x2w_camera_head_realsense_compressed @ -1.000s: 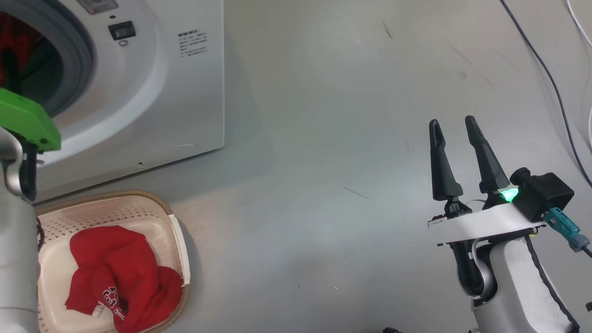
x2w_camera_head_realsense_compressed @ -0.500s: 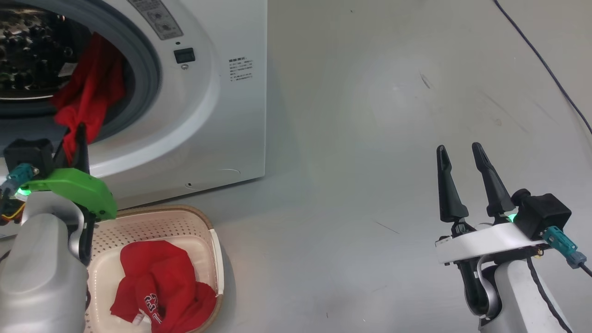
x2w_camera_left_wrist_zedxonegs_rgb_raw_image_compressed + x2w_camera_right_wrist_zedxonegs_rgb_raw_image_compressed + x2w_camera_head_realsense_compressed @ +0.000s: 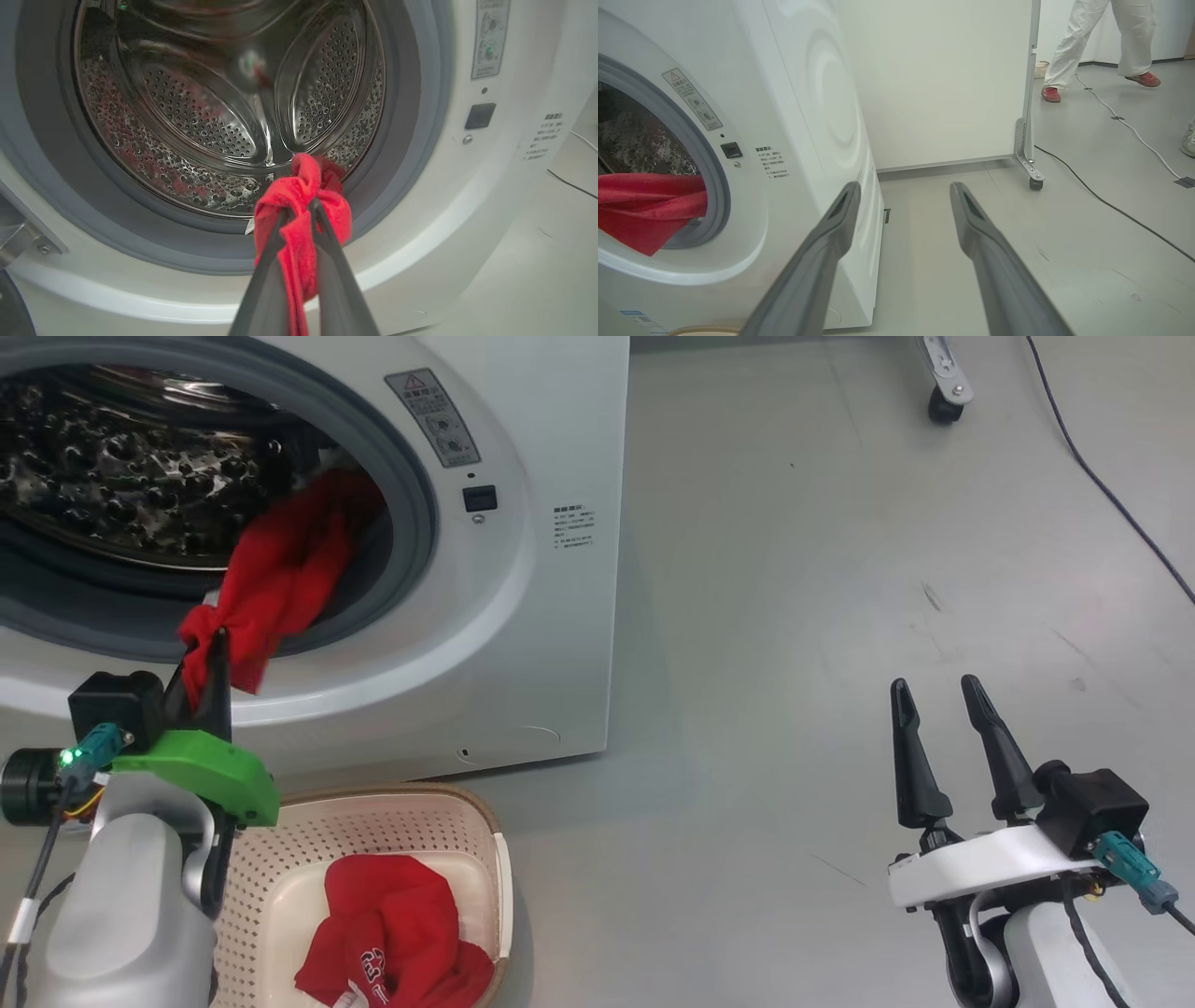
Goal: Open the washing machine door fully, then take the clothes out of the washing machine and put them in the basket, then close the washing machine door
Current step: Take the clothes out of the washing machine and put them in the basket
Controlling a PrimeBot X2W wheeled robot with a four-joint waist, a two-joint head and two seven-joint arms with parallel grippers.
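While the left gripper (image 3: 207, 644) pinches a bright red soft garment (image 3: 280, 569) tight between its two dark fingers just outside the opening of the big white front-loading washing machine (image 3: 551, 644), the cloth trails back over the grey rubber gasket (image 3: 420, 523) into the perforated steel drum (image 3: 112, 476). Just below the machine's front sits the small cream perforated plastic basket (image 3: 392, 803), holding another crumpled red garment (image 3: 401, 933). Well to the right of the machine, the right gripper (image 3: 934, 683) hovers over the grey floor (image 3: 794, 616), fingers spread wide and empty.

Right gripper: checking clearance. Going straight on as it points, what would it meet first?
The right gripper likely clears the washing machine and reaches the white partition first; depth is unclear.
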